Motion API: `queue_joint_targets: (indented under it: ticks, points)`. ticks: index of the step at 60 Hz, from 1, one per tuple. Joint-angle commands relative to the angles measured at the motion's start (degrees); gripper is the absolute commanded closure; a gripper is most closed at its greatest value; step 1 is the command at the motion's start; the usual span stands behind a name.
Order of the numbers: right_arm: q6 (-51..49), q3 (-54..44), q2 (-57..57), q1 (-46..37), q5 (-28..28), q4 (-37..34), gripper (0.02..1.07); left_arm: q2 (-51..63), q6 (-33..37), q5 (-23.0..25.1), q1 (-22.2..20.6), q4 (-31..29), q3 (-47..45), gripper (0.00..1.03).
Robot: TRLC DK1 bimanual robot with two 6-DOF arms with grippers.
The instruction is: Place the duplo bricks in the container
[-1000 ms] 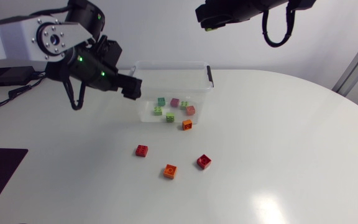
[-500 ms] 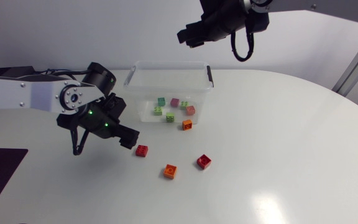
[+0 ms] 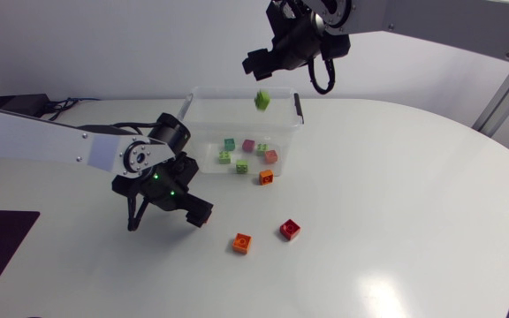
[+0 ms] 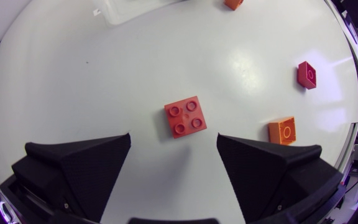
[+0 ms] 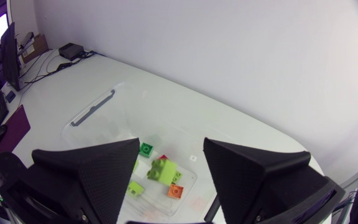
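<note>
White table (image 3: 396,177), pick-up step: left pincer (image 4: 173,140) spread, red brick (image 4: 185,116) between its fingers, untouched. Next: lower, close squarely. Right pincer (image 5: 171,144) unclenched, green brick (image 5: 161,169) free beneath it, over container (image 3: 200,97).

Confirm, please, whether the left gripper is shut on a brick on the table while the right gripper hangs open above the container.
Not quite: the left gripper is open, not shut. The left wrist view shows its fingers apart on either side of the brick on the table, touching neither side. The right gripper does hang open above the container.
</note>
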Motion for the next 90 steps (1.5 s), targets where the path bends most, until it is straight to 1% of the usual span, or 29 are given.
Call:
queue_joint_targets:
  ticks: [1,5,9,14,21,28,30,38,42,44,45,47,49,50,53,59,62,69,74,84,90]
  points:
    - [1.33,-0.89,-2.35,0.15,0.45,-1.09,0.11,1.6,-2.36,0.22,-1.04,1.34,-0.36,0.14]
    - [1.42,-3.61,-4.72,0.15,0.45,-1.09,0.11,2.83,-3.51,0.13,-1.04,1.78,0.34,0.18]
    - [1.77,-7.66,-7.89,-0.02,0.63,-1.18,0.11,4.5,-5.35,0.13,-1.13,1.6,1.66,0.27]
    - [3.09,-12.93,-12.28,-0.73,0.98,-1.36,0.11,5.73,-7.46,0.13,-1.21,1.52,2.8,0.31]
    - [4.14,-18.73,-17.03,-1.87,1.42,-2.41,0.11,6.7,-9.92,-0.4,-1.13,1.34,4.3,0.31]
    - [4.49,-24.44,-20.89,-3.1,1.5,-2.5,0.11,6.96,-12.56,-3.03,-2.62,1.34,5.53,0.31]
    - [4.58,-26.02,-21.86,-3.36,1.59,-2.5,0.11,7.22,-13.35,-4.88,-3.41,1.17,5.97,0.31]
    - [5.37,-32.26,-25.46,-4.07,3.88,-2.5,0.11,8.63,-16.86,-7.69,-5.7,-0.77,7.9,0.32]
    - [5.46,-34.73,-26.69,-4.16,3.88,-2.41,0.11,9.16,-17.74,-8.48,-5.96,-1.47,8.34,0.4]
    - [5.46,-35.96,-27.4,-4.24,3.88,-2.32,0.11,9.16,-18.01,-8.48,-5.96,-1.56,8.43,0.41]
    - [5.46,-36.83,-27.92,-4.33,3.88,-2.24,0.11,9.51,-18.27,-8.57,-5.96,-1.82,8.43,0.45]
    - [5.37,-38.07,-28.54,-4.42,3.88,-2.15,0.11,9.86,-18.53,-8.66,-5.78,-2.0,8.51,0.47]
    - [5.2,-39.47,-29.33,-4.42,3.88,-2.06,0.11,10.21,-18.62,-8.66,-5.7,-2.09,8.51,0.52]
    - [5.2,-40.61,-29.86,-4.42,3.88,-1.97,0.11,10.56,-18.71,-8.66,-5.52,-2.17,8.6,0.59]
    - [5.02,-42.28,-30.74,-4.51,3.79,-1.97,0.11,10.65,-18.89,-8.66,-5.43,-2.17,8.51,0.7]
    - [4.32,-46.15,-32.32,-4.42,2.74,-1.89,0.11,10.48,-19.15,-8.66,-5.43,-1.91,8.51,0.75]
    - [3.97,-48.08,-33.11,-3.8,1.5,-1.89,0.11,10.04,-19.24,-8.66,-5.52,-1.38,8.43,0.78]
    - [2.56,-51.78,-34.52,-1.69,-0.25,-2.06,0.11,8.54,-18.89,-8.92,-6.05,-1.3,7.99,0.8]
    - [1.15,-53.97,-34.78,0.77,-0.34,-2.41,0.11,6.17,-18.36,-9.01,-6.66,-1.38,7.28,0.8]
    - [-1.48,-56.26,-32.23,5.25,-0.34,-2.76,0.12,-0.51,-16.6,-9.01,-7.02,-2.53,6.67,0.8]
    - [-2.54,-56.52,-29.59,5.69,-0.34,-2.68,0.12,-5.61,-15.28,-9.01,-7.02,-3.76,6.93,0.8]
